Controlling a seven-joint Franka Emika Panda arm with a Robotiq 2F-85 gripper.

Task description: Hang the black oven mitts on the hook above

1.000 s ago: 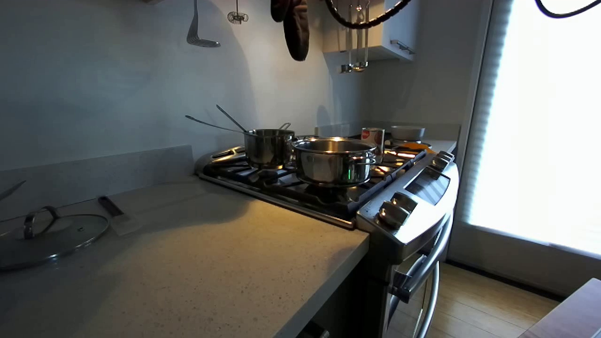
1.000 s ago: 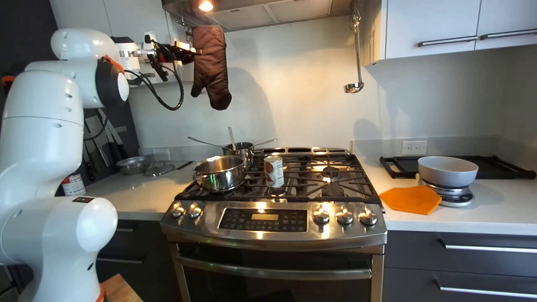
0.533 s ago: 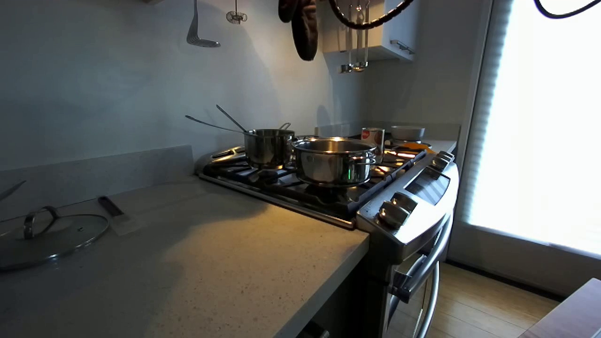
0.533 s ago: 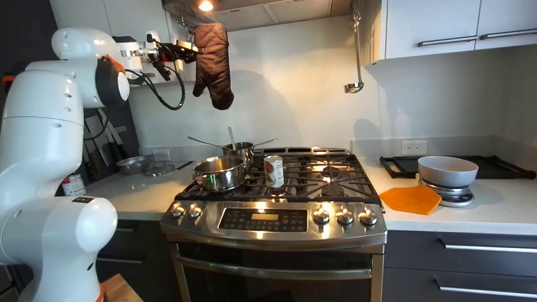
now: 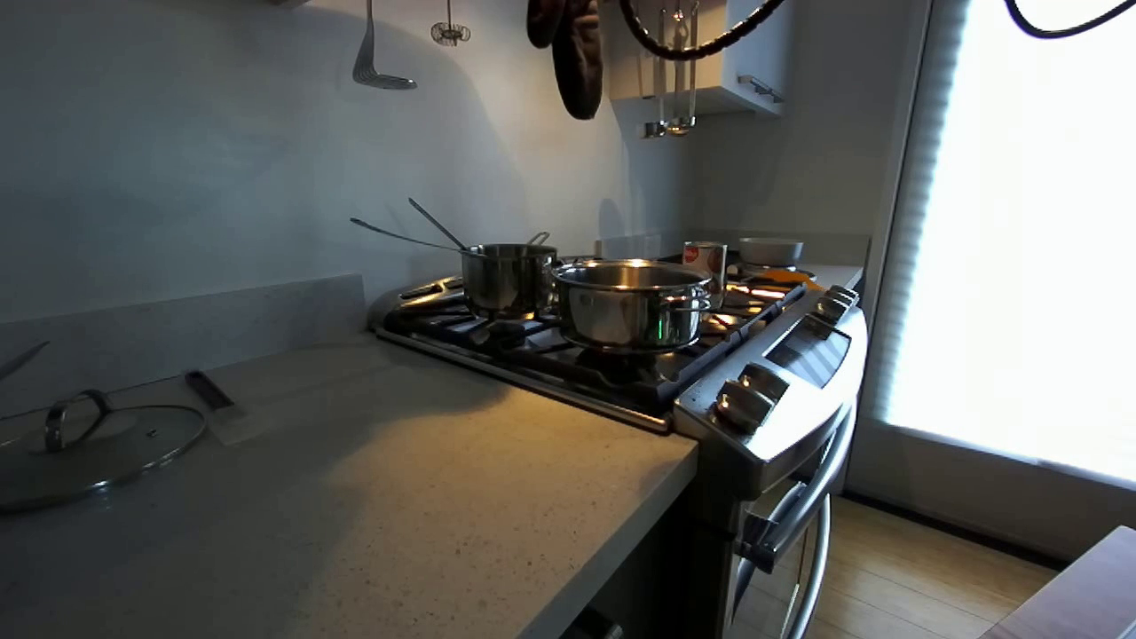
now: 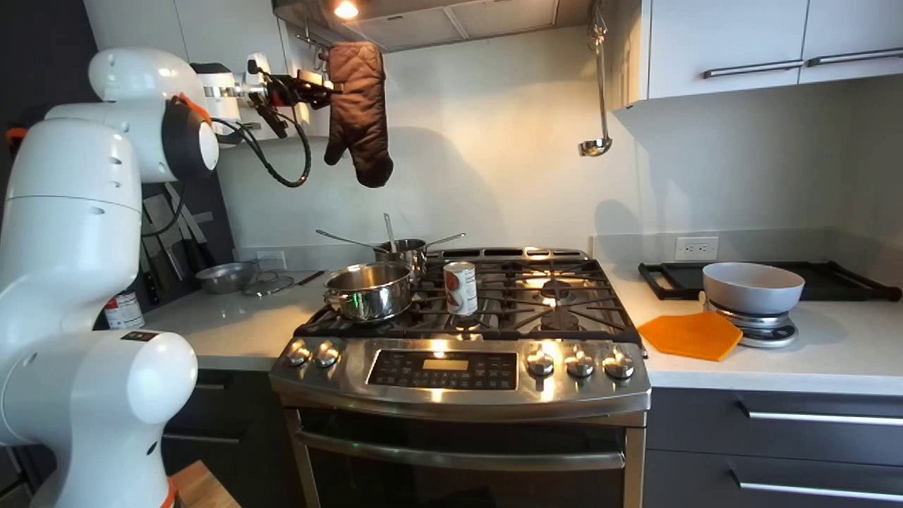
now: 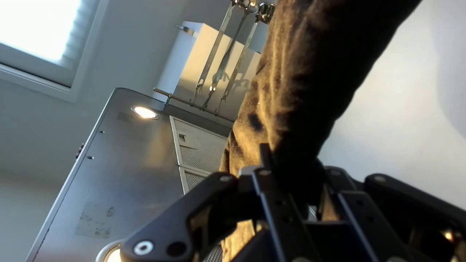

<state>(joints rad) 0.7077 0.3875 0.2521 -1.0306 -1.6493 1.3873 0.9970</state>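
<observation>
Our tool (image 7: 294, 163) grips the brown oven mitt (image 6: 360, 116) near its cuff, and the mitt hangs cuff up, close to the hook rail (image 6: 310, 41) and the range hood (image 6: 487, 17) in an exterior view; whether it touches that rail, we cannot quite tell. Below, we see two pots (image 6: 370, 296) and a can (image 6: 461, 289) on the stove (image 6: 458, 406), while a ladle (image 6: 596, 147) hangs well apart.
</observation>
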